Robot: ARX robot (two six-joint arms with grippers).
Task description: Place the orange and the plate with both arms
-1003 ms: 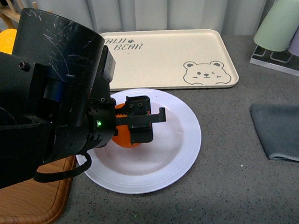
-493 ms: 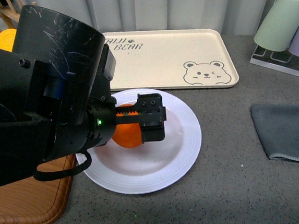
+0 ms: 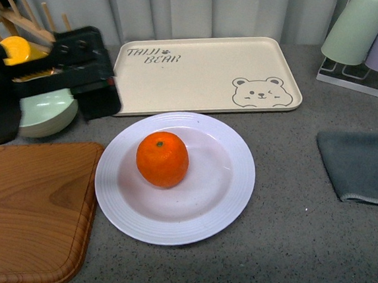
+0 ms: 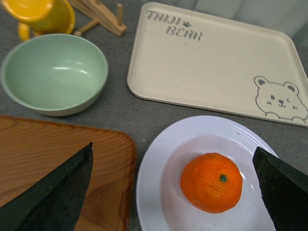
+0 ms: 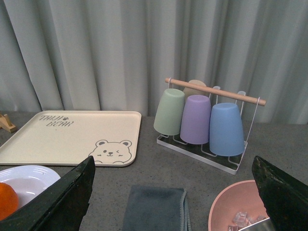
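White, stiff and probably slick, the plate (image 3: 223, 195) wants gripping at its rim lest the orange (image 3: 162, 159) roll; left gripper (image 3: 93, 69) and right gripper (image 5: 172, 163) gape empty.

The only writing I can read is on the beige tray (image 3: 203, 74): "TAIJI BEAR" in dark letters on two lines, with a small paw print, at its upper-left corner, above centre-left of the front view.
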